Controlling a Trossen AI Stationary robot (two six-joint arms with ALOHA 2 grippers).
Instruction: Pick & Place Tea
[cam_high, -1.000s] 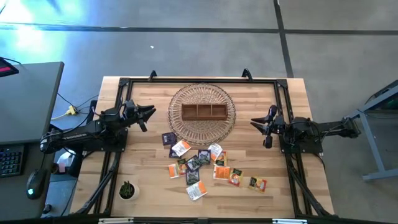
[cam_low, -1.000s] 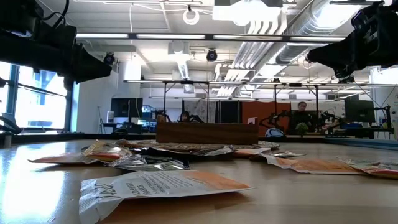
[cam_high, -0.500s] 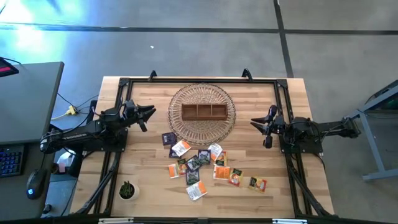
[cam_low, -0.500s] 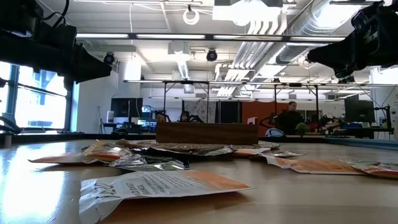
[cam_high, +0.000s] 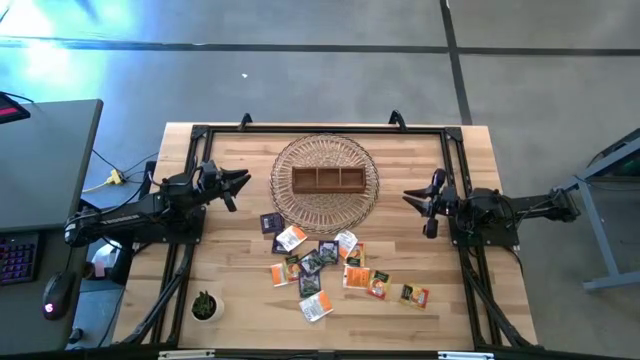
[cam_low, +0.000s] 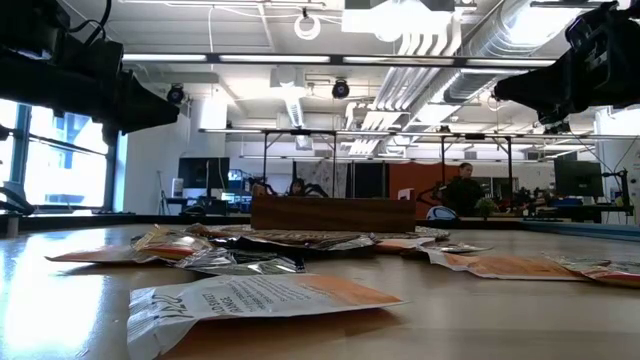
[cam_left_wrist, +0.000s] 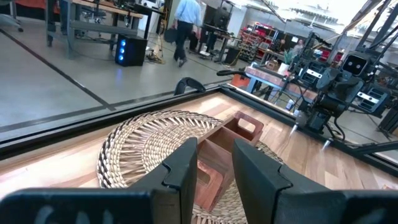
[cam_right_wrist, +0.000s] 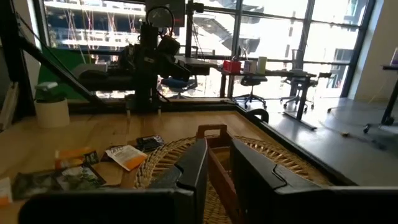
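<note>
No text, label, brand or number could be read anywhere. The nearest tea sachet, lying at the lower middle of the low view, carried several lines of dark print on its white and orange face, but the letters were too small and too slanted to make out. The other sachets, scattered in the lower middle of the high view, showed only patches of colour. Screens in the room behind the table showed nothing legible.
</note>
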